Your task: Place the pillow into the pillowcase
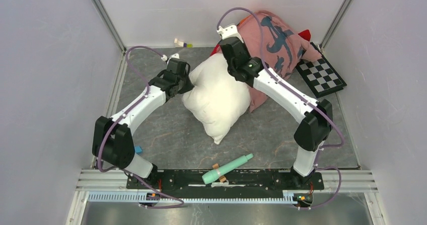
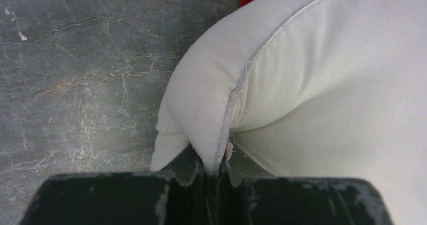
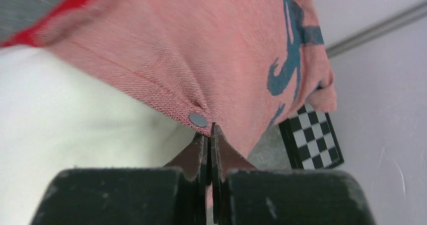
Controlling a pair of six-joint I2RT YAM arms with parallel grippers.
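Lying near the middle of the top view, the pillow (image 1: 217,100) rests on the grey table (image 1: 166,129) with one corner pointing toward the bottom of the frame. Its upper right end meets the pillowcase (image 1: 274,39), which is heaped in the upper right against the back wall, faded pink side up with dark teal brush marks, and with bright red showing at its edges. In the right wrist view the pink hem lies over the white fabric, which fills the lower left of that frame. The left gripper (image 2: 211,157) is at the pillow's left edge, its jaws pressed together on the piped seam, so that the stuffing bulges to either side of the pinch. The right gripper (image 3: 210,129) is clamped on the pillowcase hem, just beside a small round metal snap (image 3: 198,119). A checkerboard (image 1: 322,76) lies flat at the right of the top view, partly under the pillowcase. A teal cylinder (image 1: 226,168) lies at the bottom centre, near the arm bases and well apart from the pillow. Small objects (image 1: 182,43) sit at the table's far edge, too small to identify.
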